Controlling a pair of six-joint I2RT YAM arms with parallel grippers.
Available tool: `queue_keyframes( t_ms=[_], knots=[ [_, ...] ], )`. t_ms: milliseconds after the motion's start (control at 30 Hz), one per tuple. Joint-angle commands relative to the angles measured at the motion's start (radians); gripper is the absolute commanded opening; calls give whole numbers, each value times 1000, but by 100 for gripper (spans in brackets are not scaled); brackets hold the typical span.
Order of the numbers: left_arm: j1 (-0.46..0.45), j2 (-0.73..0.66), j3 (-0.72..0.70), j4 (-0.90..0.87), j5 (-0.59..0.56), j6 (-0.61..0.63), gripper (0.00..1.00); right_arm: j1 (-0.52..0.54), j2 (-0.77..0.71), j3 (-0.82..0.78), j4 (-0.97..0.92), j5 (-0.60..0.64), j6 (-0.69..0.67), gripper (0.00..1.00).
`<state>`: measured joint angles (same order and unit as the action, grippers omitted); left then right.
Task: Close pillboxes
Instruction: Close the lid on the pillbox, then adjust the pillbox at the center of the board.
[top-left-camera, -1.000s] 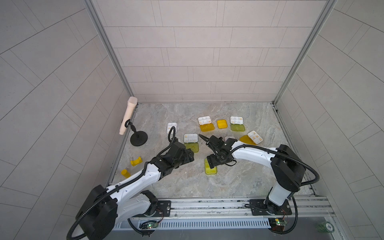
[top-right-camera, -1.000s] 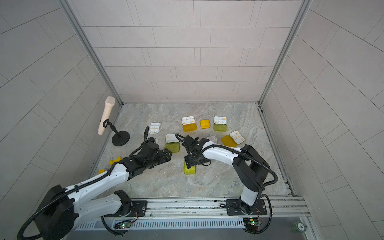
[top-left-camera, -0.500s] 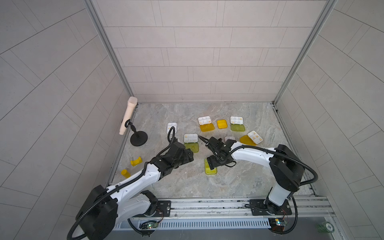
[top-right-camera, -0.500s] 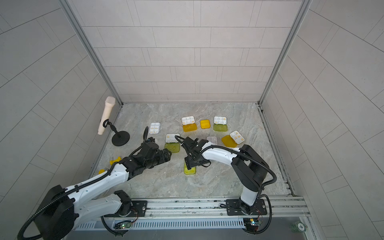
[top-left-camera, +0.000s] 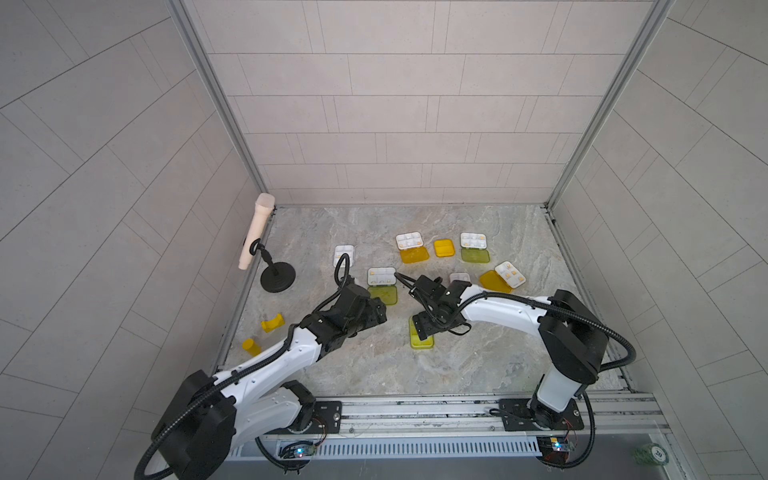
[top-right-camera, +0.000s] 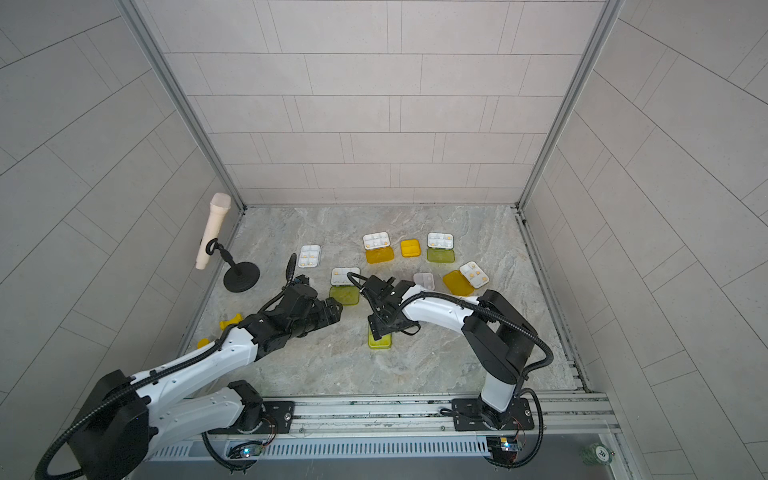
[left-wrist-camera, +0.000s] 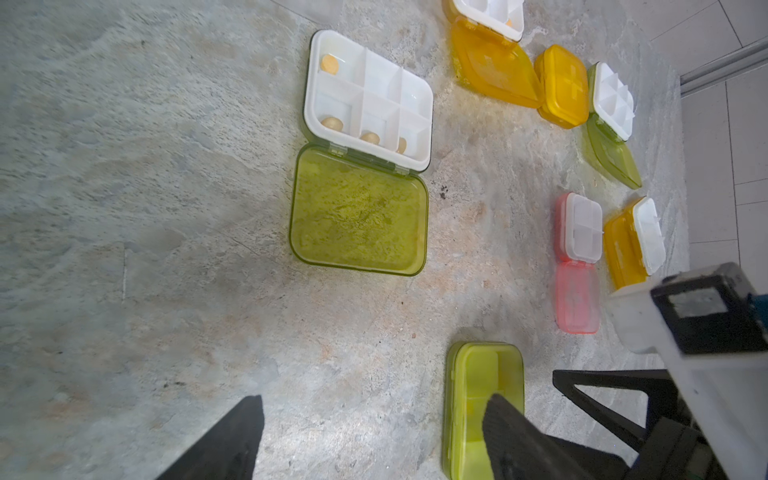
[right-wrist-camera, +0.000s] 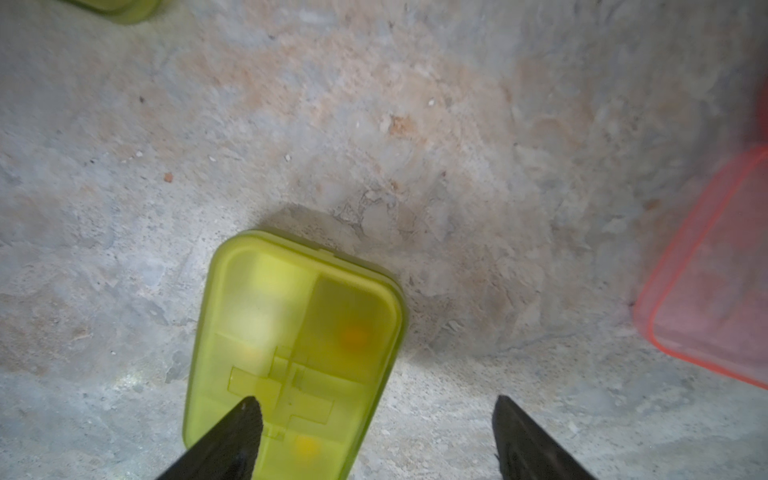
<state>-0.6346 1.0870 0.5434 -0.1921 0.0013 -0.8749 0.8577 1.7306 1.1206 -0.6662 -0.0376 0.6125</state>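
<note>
Pillboxes: two shut, green box (right-wrist-camera: 291, 332) under spread right gripper (right-wrist-camera: 376, 401), orange box (top-left-camera: 444, 248) at back; six left open. Left gripper (left-wrist-camera: 374, 401) spread too, nothing gripped.

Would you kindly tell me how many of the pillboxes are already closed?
2: the orange pillbox in the back row, and the yellow-green pillbox nearer the front, partly under the right gripper. None looks hidden.

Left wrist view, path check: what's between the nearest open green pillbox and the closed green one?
Only bare tabletop between open pillbox and closed pillbox, left wrist view.
</note>
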Motion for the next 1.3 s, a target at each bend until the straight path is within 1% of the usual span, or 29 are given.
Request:
queue_keyframes(
  t_ms=[0,267,467,567,667,900,1100,1267],
  knots=[
    [12,-27,-10,-21,-33,-9,87,33,29,46,-54,62,19,91],
    [22,-67,-13,-52,-44,-7,87,59,80,103,-34,64,57,95],
    [24,-78,-22,-60,-48,-9,87,63,101,88,-13,58,76,95],
    [28,-79,-22,-59,-49,-9,87,62,105,75,-8,68,79,94],
    [31,-78,-21,-58,-49,-10,87,58,108,60,-3,81,86,91],
    [35,-69,-16,-58,-46,-9,87,20,80,9,27,94,105,86],
    [37,-62,-10,-58,-48,-6,87,-11,62,-19,46,107,137,85],
    [47,-49,1,-58,-40,-6,87,-16,50,-33,60,111,173,86]
  ],
)
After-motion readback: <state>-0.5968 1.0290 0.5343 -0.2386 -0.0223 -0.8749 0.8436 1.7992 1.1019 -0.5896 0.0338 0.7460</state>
